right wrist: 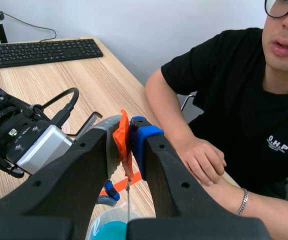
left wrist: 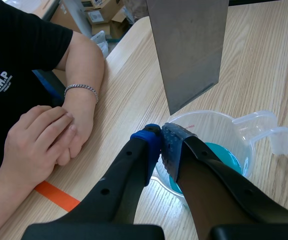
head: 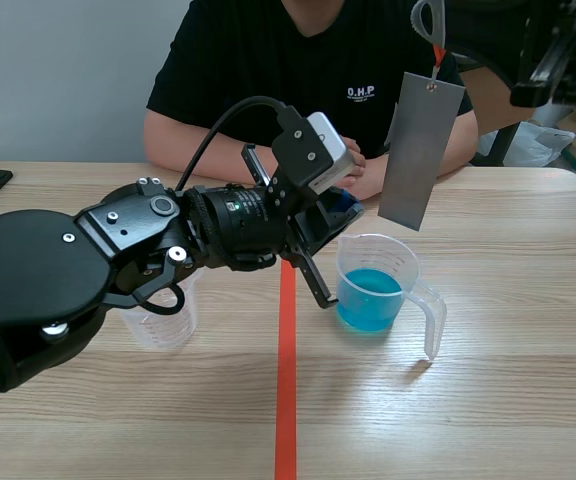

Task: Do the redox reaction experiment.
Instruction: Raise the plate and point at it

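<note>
Right gripper (right wrist: 130,131) pinching orange tag (right wrist: 122,142); grey metal plate (head: 420,150) hangs below tag, just above cup (head: 411,275) of blue liquid (head: 368,298). Left gripper (left wrist: 161,136) narrow, shut on nothing near cup rim; person's hands (left wrist: 44,140) rest on table (head: 518,400) behind

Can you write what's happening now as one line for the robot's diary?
left gripper: shut, empty | right gripper: shut on orange tag | metal plate: hanging above measuring cup, not dipped | blue liquid: in measuring cup

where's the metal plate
In the scene view, right of middle, the metal plate hangs by an orange tag from the right claw, above the measuring cup of blue liquid.
</note>
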{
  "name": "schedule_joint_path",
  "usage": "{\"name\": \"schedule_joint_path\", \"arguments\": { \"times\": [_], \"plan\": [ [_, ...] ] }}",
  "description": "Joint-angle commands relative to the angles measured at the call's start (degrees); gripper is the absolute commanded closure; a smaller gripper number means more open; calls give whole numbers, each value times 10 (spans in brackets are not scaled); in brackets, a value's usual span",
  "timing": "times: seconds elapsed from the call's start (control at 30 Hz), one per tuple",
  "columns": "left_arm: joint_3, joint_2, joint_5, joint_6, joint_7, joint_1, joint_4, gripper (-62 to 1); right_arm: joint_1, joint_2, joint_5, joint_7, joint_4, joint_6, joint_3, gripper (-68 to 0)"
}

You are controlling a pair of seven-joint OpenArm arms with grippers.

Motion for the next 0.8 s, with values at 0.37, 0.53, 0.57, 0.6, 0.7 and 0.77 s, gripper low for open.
{"name": "schedule_joint_path", "arguments": {
  "times": [0.37, 0.53, 0.57, 0.6, 0.7, 0.77],
  "plan": [
    [-1, 6, -6, 1, -4, -10, 6, -47, 8, 8, 9, 10, 5, 4, 9, -15],
    [-1, 4, -6, 1, -4, -9, 6, -47, 8, 8, 9, 10, 5, 4, 9, -15],
    [-1, 2, -6, 1, -5, -9, 6, -47, 8, 8, 9, 10, 5, 4, 9, -15],
    [-1, -1, -6, 1, -6, -9, 6, -47, 8, 8, 9, 10, 5, 4, 9, -15],
    [-1, -16, -9, 1, -10, -5, 7, -47, 8, 8, 9, 10, 5, 4, 9, -15],
    [-1, -33, -14, 1, -10, 0, 12, -47, 8, 8, 9, 10, 5, 4, 9, -15]
  ]
}}
